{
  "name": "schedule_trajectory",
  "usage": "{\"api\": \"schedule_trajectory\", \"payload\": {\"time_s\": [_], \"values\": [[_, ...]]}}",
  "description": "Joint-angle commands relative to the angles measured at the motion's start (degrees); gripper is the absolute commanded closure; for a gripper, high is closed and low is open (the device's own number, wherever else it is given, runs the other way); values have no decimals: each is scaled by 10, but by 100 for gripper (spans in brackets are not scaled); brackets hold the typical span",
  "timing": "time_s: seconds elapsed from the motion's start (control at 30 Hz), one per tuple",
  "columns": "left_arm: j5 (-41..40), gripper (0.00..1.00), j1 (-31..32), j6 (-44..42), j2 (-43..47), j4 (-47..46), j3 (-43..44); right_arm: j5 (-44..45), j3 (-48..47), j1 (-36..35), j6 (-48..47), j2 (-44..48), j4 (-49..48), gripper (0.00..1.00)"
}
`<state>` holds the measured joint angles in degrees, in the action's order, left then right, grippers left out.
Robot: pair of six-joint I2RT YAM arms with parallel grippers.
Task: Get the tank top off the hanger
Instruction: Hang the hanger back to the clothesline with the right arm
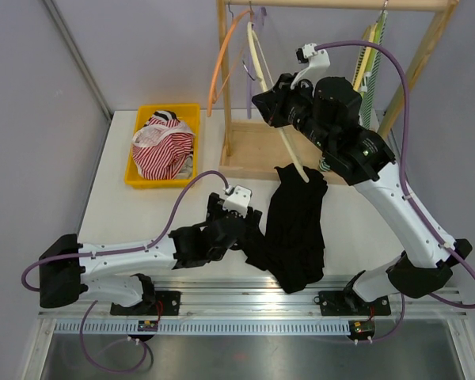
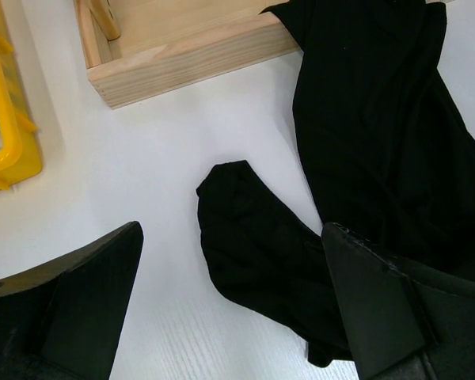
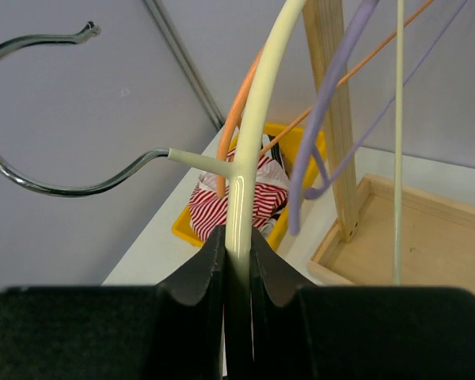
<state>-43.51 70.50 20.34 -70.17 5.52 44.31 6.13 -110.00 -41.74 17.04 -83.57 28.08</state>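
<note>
The black tank top (image 1: 298, 226) lies crumpled on the white table, the low end of a cream hanger (image 1: 279, 131) in the air above its upper edge. It no longer hooks the hanger. My right gripper (image 1: 274, 105) holds that hanger up in the air, tilted; in the right wrist view its jaws (image 3: 239, 252) are shut on the cream hanger (image 3: 257, 134) just below the metal hook (image 3: 32, 186). My left gripper (image 1: 252, 234) hovers low at the garment's left edge, open. In the left wrist view a fold of the tank top (image 2: 253, 237) lies between the wide-apart fingers (image 2: 388, 309).
A yellow bin (image 1: 142, 115) with red-striped clothes stands at the back left. A wooden rack (image 1: 253, 150) with a tray base stands behind the garment, with orange (image 1: 222, 59), purple and green (image 1: 370, 55) hangers on its rail.
</note>
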Motion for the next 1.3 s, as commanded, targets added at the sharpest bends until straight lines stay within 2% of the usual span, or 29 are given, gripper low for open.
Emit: {"api": "schedule_trajectory", "payload": {"time_s": [0.0,0.27,0.53,0.87,1.03,1.27], "values": [[-20,1,3,-2,15,-21,-8,93,7,2,-16,10,-71,100],[-19,1,3,0,7,-18,-5,117,28,2,-26,22,-89,100],[-11,1,3,1,-8,-27,-3,93,134,1,-10,104,-144,100],[-3,1,3,1,-26,-27,6,29,178,1,-9,163,-163,100],[1,1,3,2,-30,-25,7,34,188,1,-10,177,-168,100],[3,1,3,3,-30,-24,8,86,188,1,-12,176,-159,100]]}}
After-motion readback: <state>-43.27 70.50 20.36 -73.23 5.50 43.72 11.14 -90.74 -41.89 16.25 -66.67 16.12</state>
